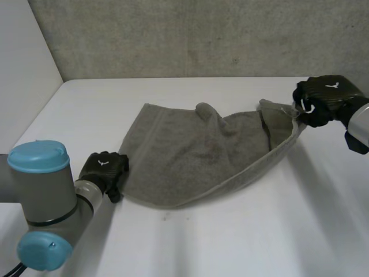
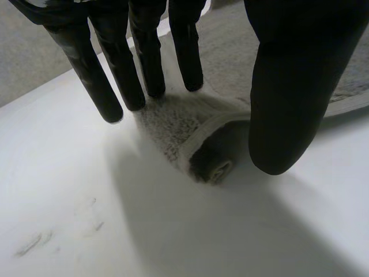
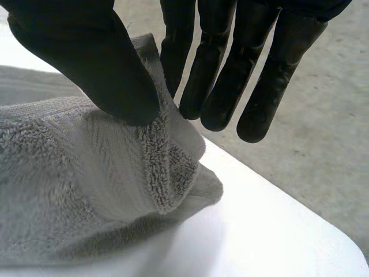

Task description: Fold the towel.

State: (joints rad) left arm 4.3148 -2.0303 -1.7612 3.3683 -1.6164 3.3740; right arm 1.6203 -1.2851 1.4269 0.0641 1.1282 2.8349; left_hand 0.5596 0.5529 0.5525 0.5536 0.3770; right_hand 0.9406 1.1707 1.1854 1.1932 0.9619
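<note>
My right hand (image 1: 324, 99) pinches a towel (image 1: 190, 156) corner, lifted off the bench (image 1: 242, 242). My left hand (image 1: 105, 167) hovers over another corner, fingers straight.

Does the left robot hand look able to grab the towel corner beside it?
Probably yes: the towel corner lies between thumb and straight fingers of the left robot hand, nothing blocking it.

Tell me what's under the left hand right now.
A corner of the towel, rolled under itself on the table, lies beneath the left hand. The roll hides its own tip.
</note>
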